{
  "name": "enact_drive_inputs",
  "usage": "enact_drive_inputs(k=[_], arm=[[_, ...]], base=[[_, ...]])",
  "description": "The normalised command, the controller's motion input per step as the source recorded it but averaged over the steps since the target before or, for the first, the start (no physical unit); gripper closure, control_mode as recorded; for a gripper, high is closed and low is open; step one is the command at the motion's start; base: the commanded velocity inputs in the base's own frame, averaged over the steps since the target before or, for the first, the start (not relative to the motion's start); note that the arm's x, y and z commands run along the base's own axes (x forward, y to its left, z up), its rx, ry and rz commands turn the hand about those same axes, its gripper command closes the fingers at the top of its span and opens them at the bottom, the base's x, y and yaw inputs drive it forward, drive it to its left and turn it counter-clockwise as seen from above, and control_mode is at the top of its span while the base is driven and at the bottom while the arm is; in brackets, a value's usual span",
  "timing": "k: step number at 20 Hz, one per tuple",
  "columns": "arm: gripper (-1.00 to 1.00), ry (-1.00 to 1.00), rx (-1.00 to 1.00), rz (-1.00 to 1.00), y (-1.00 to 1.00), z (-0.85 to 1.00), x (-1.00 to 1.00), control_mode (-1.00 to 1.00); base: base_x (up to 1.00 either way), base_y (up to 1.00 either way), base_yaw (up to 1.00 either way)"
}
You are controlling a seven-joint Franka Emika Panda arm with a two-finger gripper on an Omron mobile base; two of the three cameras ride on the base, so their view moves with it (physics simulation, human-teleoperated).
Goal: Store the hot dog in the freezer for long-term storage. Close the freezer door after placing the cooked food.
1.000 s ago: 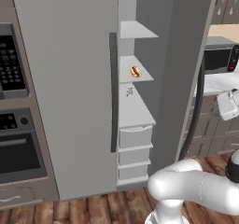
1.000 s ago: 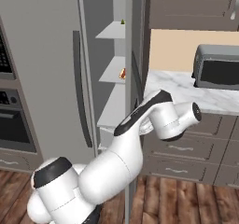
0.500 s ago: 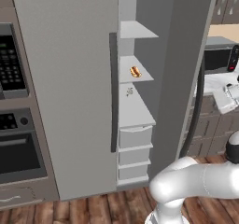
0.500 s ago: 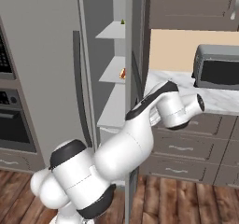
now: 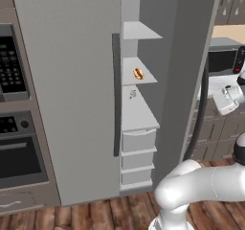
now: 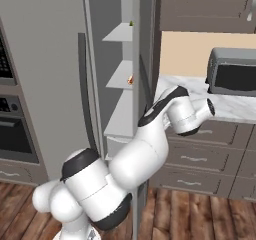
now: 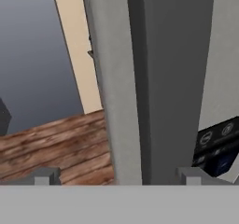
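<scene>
The hot dog [image 5: 138, 73] already lies on a white shelf [image 5: 143, 78] inside the freezer [image 5: 139, 109], toward the shelf's front edge, so the step in hand, as I judge it, is shutting the freezer door [image 5: 189, 80]. That door stands swung wide, its narrow grey panel seen nearly edge-on at the right of the open compartment, with its long dark bar handle [image 5: 198, 119] on the outer face. To do this well, the arm should press on the outer face near the free edge rather than near the hinge, and push steadily along the door's arc until the panel meets the cabinet, keeping the elbow out of the closing gap. The wider twin door [image 5: 67, 90] on the left is shut and needs nothing.

In the hand view the gripper [image 7: 116, 175] looks at the door's grey edge from very close, with wood floor [image 7: 51, 143] behind it; its two grey tips stand well apart with nothing between them, so the jaws are apart and empty. An empty hand suits a push.

The hot dog itself reads as a small tan bun with a red-brown sausage along its middle, tiny against the shelf. In the right base view it shows as an orange speck [image 6: 130, 79] at the shelf's edge. It lies clear of the doorway, so I judge the door will not catch it. The toaster oven [image 6: 232, 76] sits on the tabletop [image 6: 235, 109] well to the right.
</scene>
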Motion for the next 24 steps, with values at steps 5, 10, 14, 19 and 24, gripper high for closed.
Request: enact_drive_inputs(k=[5,10,14,19,24], arm=[[-1.00,0.00,0.00,-0.02,0.13,-0.19,0.21,-1.00],[-1.00,0.00,0.00,-0.02,0.16,-0.11,0.27,-1.00],[-1.00,0.00,0.00,-0.05,0.03,-0.06,0.51,-1.00],[-1.00,0.00,0.00,-0.03,0.09,-0.05,0.33,-1.00],[-1.00,0.00,0.00,-0.03,0.43,-0.07,0.01,-1.00]], base=[[0.00,0.00,0.00],[0.00,0.00,0.00],[0.00,0.00,0.00],[0.00,0.00,0.00],[0.00,0.00,0.00]])
